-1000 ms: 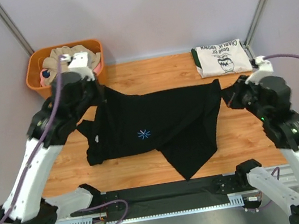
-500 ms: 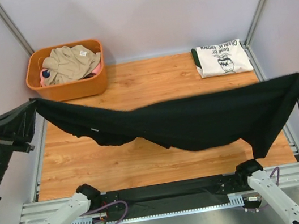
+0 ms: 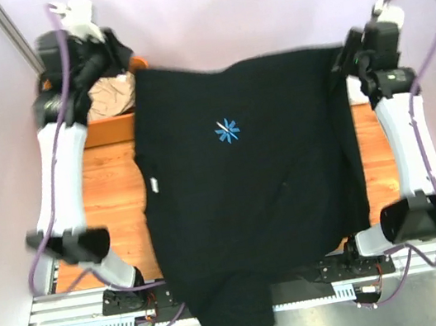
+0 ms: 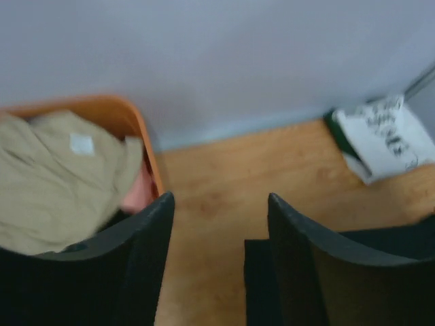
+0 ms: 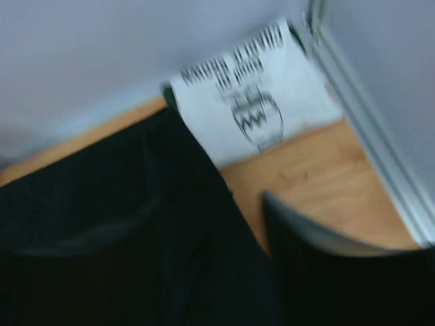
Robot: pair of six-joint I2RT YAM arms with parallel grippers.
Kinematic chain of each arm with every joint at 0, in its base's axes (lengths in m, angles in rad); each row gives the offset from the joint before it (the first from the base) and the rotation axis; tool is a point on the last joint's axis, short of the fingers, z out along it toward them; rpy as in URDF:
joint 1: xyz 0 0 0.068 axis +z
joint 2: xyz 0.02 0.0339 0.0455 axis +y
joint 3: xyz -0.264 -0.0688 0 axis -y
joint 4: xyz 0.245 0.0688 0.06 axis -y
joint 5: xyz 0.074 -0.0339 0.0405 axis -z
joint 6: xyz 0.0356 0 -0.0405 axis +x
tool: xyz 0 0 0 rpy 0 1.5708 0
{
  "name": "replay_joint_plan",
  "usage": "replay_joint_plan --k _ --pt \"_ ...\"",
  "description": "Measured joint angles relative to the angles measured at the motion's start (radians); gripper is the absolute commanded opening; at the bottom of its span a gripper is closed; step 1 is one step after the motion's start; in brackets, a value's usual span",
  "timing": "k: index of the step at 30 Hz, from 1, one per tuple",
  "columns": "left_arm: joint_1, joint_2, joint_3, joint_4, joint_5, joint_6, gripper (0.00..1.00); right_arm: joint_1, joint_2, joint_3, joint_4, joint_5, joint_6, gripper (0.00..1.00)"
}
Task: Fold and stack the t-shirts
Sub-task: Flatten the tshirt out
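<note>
Roughly halfway, by judgement: shows white tee (image 5: 255,102) folded at far right table (image 5: 306,173) corner. Shows black tee (image 3: 242,209) unfolded, spread high between both arms. Left fingers (image 4: 143,265) spread, pinching nothing; right fingers (image 5: 319,272) half under cloth, cannot tell. Remains to fold, stack.

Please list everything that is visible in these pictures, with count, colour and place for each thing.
black t-shirt: one, black with blue starburst, spread wide across the middle.
white t-shirt: one, white with dark print, folded, far right corner.
basket: one, orange, far left corner.
beige cloth: one heap, inside the basket.
table: one, light wood, underneath.
left arm, right arm: two, white and black, either side.
left tool, right tool: two, dark, near the black t-shirt's far corners.
</note>
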Motion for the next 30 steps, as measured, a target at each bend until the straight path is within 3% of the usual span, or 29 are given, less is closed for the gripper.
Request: replay_joint_plan --k 1,2,6,9,14,18,22,27,30 --pt "0.017 0.066 -0.024 -0.003 0.031 -0.010 0.80 -0.021 0.028 -0.065 -0.004 -0.003 0.017 1.00" --pt "0.031 0.105 -0.096 0.003 0.049 -0.021 0.99 -0.033 0.034 -0.153 0.002 -0.006 0.035 1.00" --pt "0.015 0.080 -0.570 0.010 0.053 -0.063 1.00 -0.005 -0.107 -0.486 0.002 -0.056 0.084 1.00" --pt "-0.006 -0.023 -0.768 -0.057 0.018 -0.103 0.99 0.020 -0.294 -0.586 0.006 -0.092 0.113 1.00" --pt "-0.075 -0.293 -0.847 -0.032 -0.060 -0.154 0.97 0.026 -0.522 -0.698 0.071 -0.117 0.135 1.00" --pt "-0.269 -0.340 -0.887 0.041 -0.117 -0.205 0.94 0.026 -0.451 -0.758 0.082 -0.170 0.144 1.00" --pt "-0.432 -0.121 -0.908 0.105 -0.133 -0.280 0.93 0.029 -0.264 -0.777 0.060 -0.216 0.146 1.00" --pt "-0.507 0.206 -0.888 0.110 -0.137 -0.331 0.93 0.034 -0.071 -0.732 0.005 -0.227 0.142 1.00" --pt "-0.512 0.306 -0.819 0.073 -0.134 -0.350 0.93 0.043 0.046 -0.674 -0.016 -0.227 0.139 1.00"
